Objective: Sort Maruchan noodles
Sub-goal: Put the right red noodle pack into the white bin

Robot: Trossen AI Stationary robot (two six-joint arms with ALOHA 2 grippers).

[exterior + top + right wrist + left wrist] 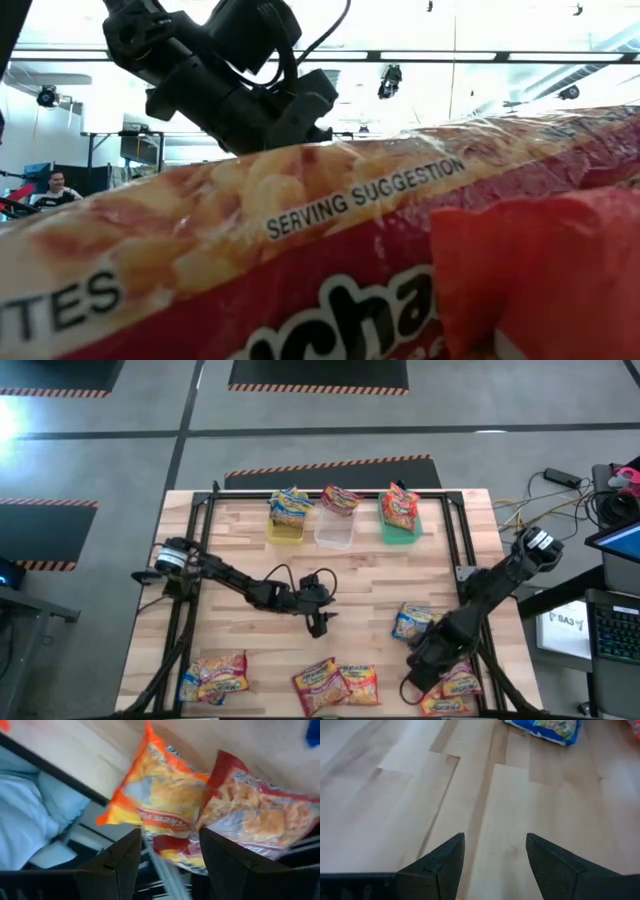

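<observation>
**tablewatcher:** High view has the left gripper (318, 622) hanging over bare wood mid-table, nothing near its tips. Left wrist view shows its two dark fingers (442, 865) spread apart with only planks between them, so it's open and holding nothing. A blue packet (545, 727) lies well ahead of it.

**ramen_dan:** What about the right one?

**tablewatcher:** The right gripper (425, 660) is down at the near right corner of the table (360, 575), right over a small pile of packets. In the right wrist view its fingers (120, 862) are parted, with an orange packet (155, 800) and a red packet (260, 815) lying just past the tips, overlapping each other at the table edge. I don't see either one pinched, so open and empty.

**ramen_dan:** And the rest of the noodles?

**tablewatcher:** Just beside that right gripper, toward the table's middle, there's a blue-and-yellow packet (413, 622). Two more groups sit along the near edge: a red and orange pair (335, 685) just past the left gripper, and a mixed bunch (215, 675) at the near left corner. On the far side from both grippers, packets stick up out of three bins: yellow bin (285, 530), clear bin (334, 532), green bin (400, 530). Low view is basically blocked by a red wrapper (330, 270) pressed up near the lens, with a dark arm above it.
</observation>
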